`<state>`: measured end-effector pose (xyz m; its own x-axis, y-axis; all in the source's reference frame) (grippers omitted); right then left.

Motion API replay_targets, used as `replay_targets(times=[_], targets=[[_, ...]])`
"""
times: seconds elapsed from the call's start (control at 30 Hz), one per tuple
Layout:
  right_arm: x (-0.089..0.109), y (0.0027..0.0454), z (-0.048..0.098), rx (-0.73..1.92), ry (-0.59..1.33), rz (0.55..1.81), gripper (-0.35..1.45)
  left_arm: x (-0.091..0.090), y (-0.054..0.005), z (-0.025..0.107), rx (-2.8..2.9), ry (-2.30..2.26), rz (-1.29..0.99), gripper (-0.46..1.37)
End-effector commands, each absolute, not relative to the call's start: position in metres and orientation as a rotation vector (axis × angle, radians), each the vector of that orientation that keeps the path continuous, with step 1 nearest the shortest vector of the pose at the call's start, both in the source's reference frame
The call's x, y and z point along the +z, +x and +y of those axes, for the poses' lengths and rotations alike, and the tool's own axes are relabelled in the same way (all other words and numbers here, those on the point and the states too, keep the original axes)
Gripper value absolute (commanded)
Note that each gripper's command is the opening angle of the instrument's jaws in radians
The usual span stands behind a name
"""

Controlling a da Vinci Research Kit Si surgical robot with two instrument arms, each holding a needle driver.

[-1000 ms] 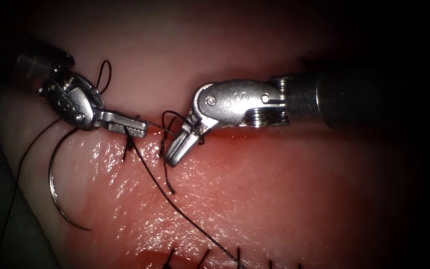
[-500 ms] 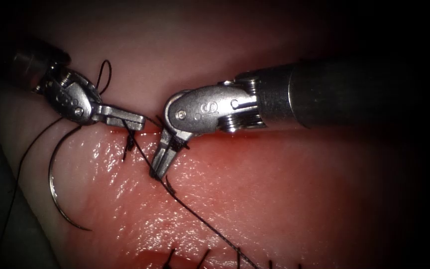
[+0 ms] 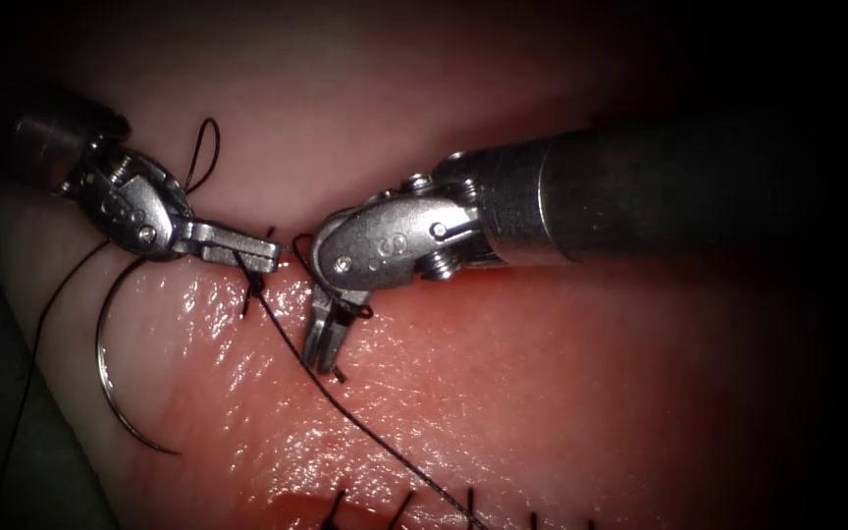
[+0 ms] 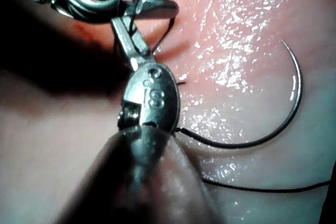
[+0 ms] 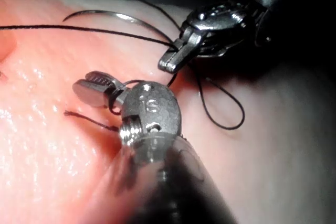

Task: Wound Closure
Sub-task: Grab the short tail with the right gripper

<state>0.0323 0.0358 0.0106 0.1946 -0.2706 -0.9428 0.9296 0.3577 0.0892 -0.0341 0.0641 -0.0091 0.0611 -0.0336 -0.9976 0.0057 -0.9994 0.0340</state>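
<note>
My left tool [image 3: 247, 253] was clenched on the thread [image 3: 365, 428] at the cut [image 3: 287, 265], its jaws pointing right along the cut. My right tool [image 3: 322, 345] pointed down onto the tissue [image 3: 542, 393] just right of it, jaws slightly open with thread wound around them; I could not tell whether they gripped it. The needle [image 3: 110, 383] lay free on the tissue near its left edge, in neither tool and not in the tissue, its long axis running up and down, the curve bulging toward that edge. One strand ran from the left jaws diagonally toward the lower edge, past the stitches [image 3: 404, 505] there.
</note>
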Motion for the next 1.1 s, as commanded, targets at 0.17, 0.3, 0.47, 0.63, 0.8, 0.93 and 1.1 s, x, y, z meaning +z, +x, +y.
replay_targets(times=[0.17,0.3,0.47,0.63,0.8,0.93,1.1], targets=[[0.011,0.0318,0.0361,-0.996,0.758,0.955,0.95,-0.0091,-0.0335,0.0638,-2.127,2.265,-0.013,-0.35],[0.0118,0.0317,0.0361,-1.005,0.747,0.926,0.96,-0.009,-0.0335,0.0636,-2.123,2.268,-0.016,-0.35],[0.0133,0.0319,0.0346,-1.054,0.721,0.899,0.97,-0.0088,-0.0335,0.0634,-2.129,2.272,-0.006,-0.35],[0.0144,0.0319,0.0331,-1.114,0.695,0.875,0.9,-0.0088,-0.0335,0.0633,-2.131,2.274,0.0,-0.35],[0.0145,0.032,0.0327,-1.139,0.682,0.858,0.86,-0.0088,-0.0335,0.0632,-2.134,2.277,0.006,-0.35],[0.0147,0.0321,0.0323,-1.148,0.66,0.856,0.84,-0.0087,-0.0335,0.0631,-2.133,2.279,0.001,-0.35],[0.0154,0.0324,0.0313,-1.148,0.614,0.84,0.79,-0.0086,-0.0334,0.0627,-2.136,2.279,0.005,-0.35]])
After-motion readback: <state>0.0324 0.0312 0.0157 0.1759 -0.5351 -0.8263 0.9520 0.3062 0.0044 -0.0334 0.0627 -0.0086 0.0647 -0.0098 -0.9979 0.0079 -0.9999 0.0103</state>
